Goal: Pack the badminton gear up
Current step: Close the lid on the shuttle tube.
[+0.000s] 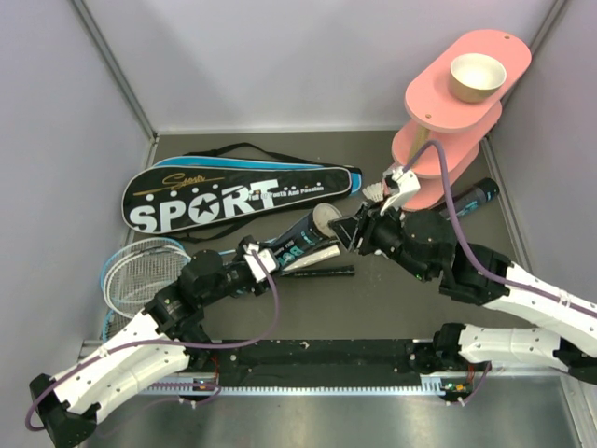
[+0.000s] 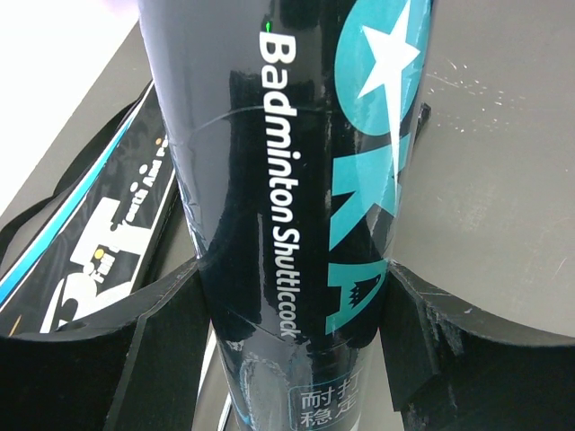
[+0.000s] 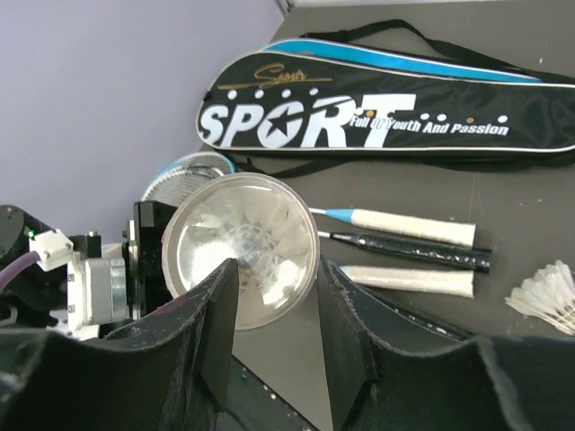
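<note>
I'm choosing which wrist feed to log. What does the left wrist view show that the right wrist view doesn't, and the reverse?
Left wrist only: the Badminton Shuttlecock lettering along the tube, clamped by the left gripper. Right wrist only: the tube's round clear end, four racket handles and a loose shuttlecock. Both: the tube and the black SPORT bag.

Black SPORT racket bag (image 1: 242, 196) lay at 11 o'clock; black cylinder tube (image 1: 298, 245) at centre; tan round bowl (image 1: 478, 77) on pink three-tier stand (image 1: 438, 140) at 2.
</note>
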Motion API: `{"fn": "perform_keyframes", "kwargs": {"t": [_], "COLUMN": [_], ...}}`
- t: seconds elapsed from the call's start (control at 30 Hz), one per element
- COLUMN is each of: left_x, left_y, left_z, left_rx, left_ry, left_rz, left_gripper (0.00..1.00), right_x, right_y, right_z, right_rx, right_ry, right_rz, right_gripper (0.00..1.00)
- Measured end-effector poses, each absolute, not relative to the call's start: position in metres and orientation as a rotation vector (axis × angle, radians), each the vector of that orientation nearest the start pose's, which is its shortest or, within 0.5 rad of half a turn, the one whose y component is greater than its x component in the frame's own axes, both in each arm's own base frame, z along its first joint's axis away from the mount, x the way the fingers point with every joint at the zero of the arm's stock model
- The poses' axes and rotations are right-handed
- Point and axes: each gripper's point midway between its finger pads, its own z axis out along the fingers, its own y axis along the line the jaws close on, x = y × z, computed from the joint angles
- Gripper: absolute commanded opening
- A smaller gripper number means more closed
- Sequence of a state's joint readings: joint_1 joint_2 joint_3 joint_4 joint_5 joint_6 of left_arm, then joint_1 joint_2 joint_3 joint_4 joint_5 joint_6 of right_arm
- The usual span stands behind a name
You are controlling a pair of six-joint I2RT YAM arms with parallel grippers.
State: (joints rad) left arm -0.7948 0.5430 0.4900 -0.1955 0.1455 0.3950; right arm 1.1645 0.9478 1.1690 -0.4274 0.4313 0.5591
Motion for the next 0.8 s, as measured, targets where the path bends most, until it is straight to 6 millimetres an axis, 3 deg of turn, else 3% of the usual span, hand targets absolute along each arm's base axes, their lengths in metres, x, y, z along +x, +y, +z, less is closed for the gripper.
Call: {"fn": "perform_keyframes", "kwargs": {"t": [0.17,0.43,0.63,0.8], "left_x": [0.184,0.18,0.179,0.178], "left_y": [-0.202,-0.205,-0.207,-0.208], "left_z": [0.196,0.205,0.208,0.212], "left_rx": [1.107,1.082,1.082,1.08], "left_ry": [1.465,1.434,1.42,1.399], "left_rz": [-0.421,-0.461,-0.473,-0.483], "left_gripper": [0.0,0.0,0.0,0.0], "right_x": [0.176,0.175,0.177,0.178], "right_y": [0.272,0.269,0.264,0.26], "right_z": [0.349,0.36,0.363,0.366], "right_rx": [-0.169,-0.122,-0.115,-0.11], "right_ry": [1.794,1.763,1.768,1.771], "right_rz": [0.887,0.93,0.911,0.896], "right_gripper": [0.4,0.43,0.33,0.34]}}
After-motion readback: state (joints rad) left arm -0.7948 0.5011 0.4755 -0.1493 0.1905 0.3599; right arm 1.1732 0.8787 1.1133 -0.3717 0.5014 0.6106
